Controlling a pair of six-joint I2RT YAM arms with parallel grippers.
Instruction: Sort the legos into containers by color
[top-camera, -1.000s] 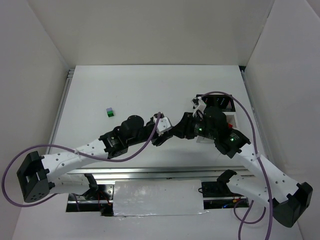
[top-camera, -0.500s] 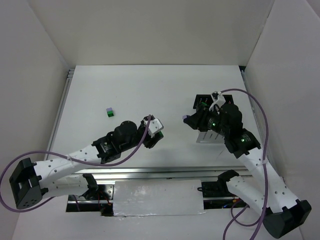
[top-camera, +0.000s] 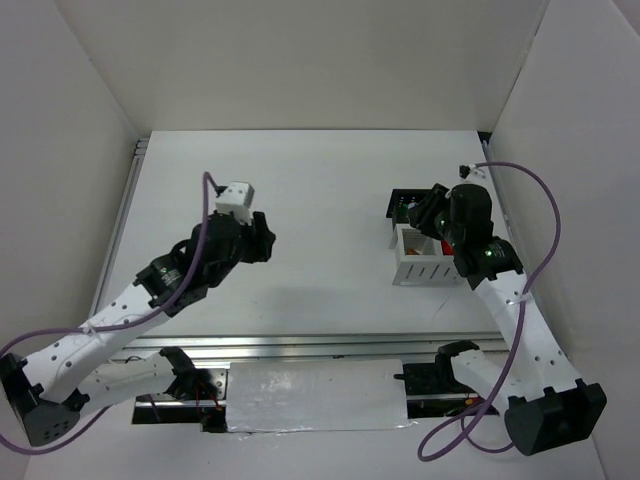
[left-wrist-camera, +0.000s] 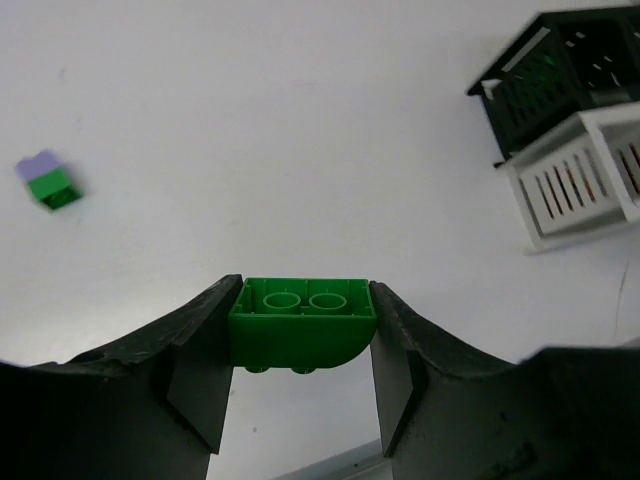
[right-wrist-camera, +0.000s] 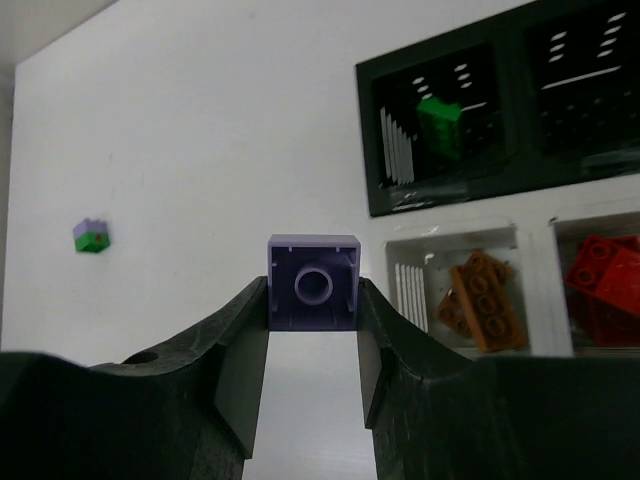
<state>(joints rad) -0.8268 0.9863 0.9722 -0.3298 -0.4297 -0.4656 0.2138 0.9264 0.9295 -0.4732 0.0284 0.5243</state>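
My left gripper (left-wrist-camera: 303, 305) is shut on a green brick (left-wrist-camera: 302, 330) and holds it above the table; in the top view it (top-camera: 265, 240) is left of centre. My right gripper (right-wrist-camera: 313, 290) is shut on a lavender brick (right-wrist-camera: 313, 282); in the top view it (top-camera: 422, 207) hovers by the bins' left edge. The black bin (right-wrist-camera: 500, 195) holds a green brick (right-wrist-camera: 440, 120) in its left cell. The white bin (right-wrist-camera: 535, 235) holds orange-brown bricks (right-wrist-camera: 482, 300) on the left and red bricks (right-wrist-camera: 605, 285) on the right. A lavender-on-green pair (left-wrist-camera: 48, 180) lies on the table at the left.
The bins (top-camera: 400, 265) stand at the table's right side, the black one behind the white one. White walls close the table at the back and both sides. A metal rail (top-camera: 300, 345) runs along the near edge.
The grippers were together at the table's centre. Now my left gripper has swung left and back with the green brick, and my right has moved back-right to the bins with the lavender brick.
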